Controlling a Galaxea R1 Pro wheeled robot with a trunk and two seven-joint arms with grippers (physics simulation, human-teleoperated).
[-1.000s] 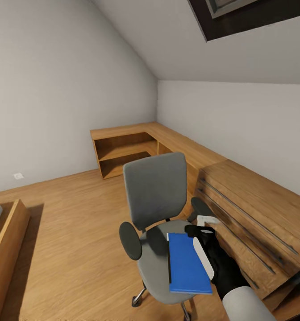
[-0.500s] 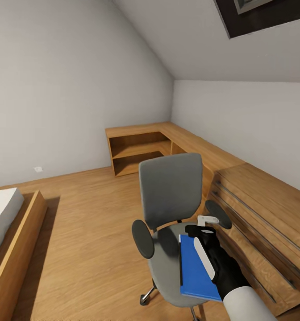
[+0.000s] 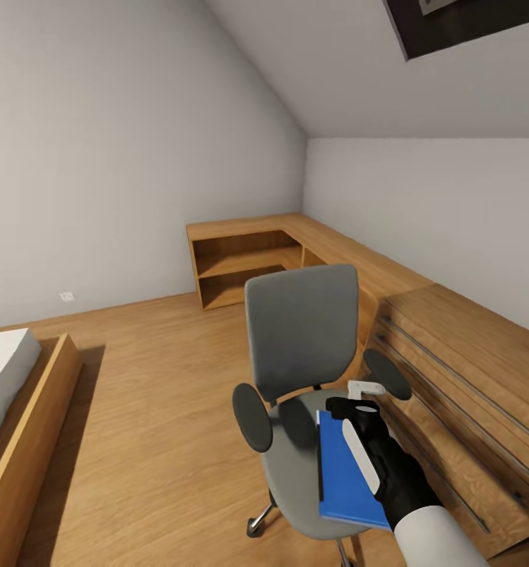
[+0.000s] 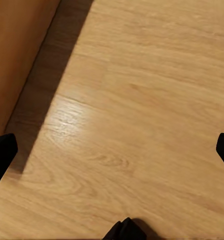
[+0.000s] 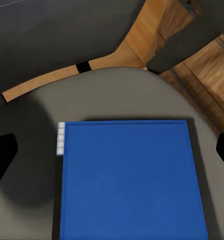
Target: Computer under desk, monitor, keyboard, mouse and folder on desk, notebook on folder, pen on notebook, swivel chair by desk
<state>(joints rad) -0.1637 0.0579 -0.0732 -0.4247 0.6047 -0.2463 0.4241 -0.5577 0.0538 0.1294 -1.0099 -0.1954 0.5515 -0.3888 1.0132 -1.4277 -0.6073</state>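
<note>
The right gripper (image 3: 357, 409) hangs above the seat of the swivel chair (image 3: 300, 339), its jaws spread wide with nothing between them; in the right wrist view its dark fingertips (image 5: 3, 152) sit at the two far edges of the frame, well clear of the folder (image 5: 129, 182) beneath. The bright blue folder lies flat on the grey seat, toward the side nearest the oak drawer cabinet (image 3: 469, 378), with a dark spine edge and a small white tab at one corner. The black-gloved wrist and white forearm of the right arm (image 3: 422, 520) reach in from the lower right of the head view, partly covering the folder's right edge. The chair faces the robot, its tall grey back upright, black padded armrests (image 3: 252, 417) on either side and a chrome caster leg (image 3: 258, 521) visible below. The left gripper (image 4: 112, 145) points down at bare oak plank floor (image 4: 142, 100), its fingertips likewise wide apart and empty, beside a wooden bed frame (image 3: 28, 441). Low oak cabinets (image 3: 249, 264) line the far corner beneath pale grey walls and a sloped ceiling with a skylight (image 3: 469, 24).
</note>
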